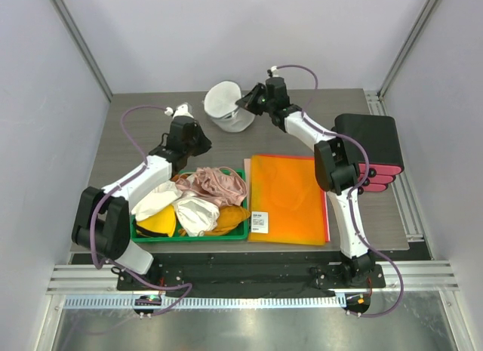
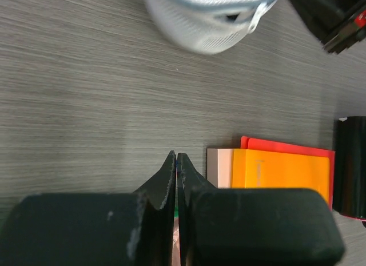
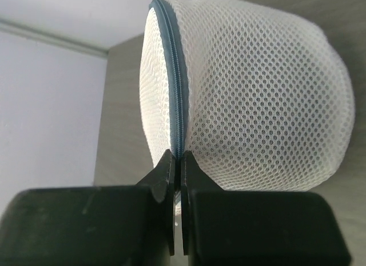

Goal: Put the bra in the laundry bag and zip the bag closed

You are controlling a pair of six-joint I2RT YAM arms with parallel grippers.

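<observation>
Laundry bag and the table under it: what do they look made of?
The laundry bag looks like white synthetic mesh, matte, with an open honeycomb weave; its zipper has grey-blue fabric tape. The table shows a grey wood-grain finish, probably laminate rather than solid wood.

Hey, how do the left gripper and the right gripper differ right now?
Grip: the right gripper is pinched on the zipper rim of the laundry bag, while the left gripper holds nothing.
Place: the right gripper is at the far side of the table against the bag, while the left gripper is by the far edge of the green tray, apart from the bag.
Shared: both have their jaws closed.
</observation>
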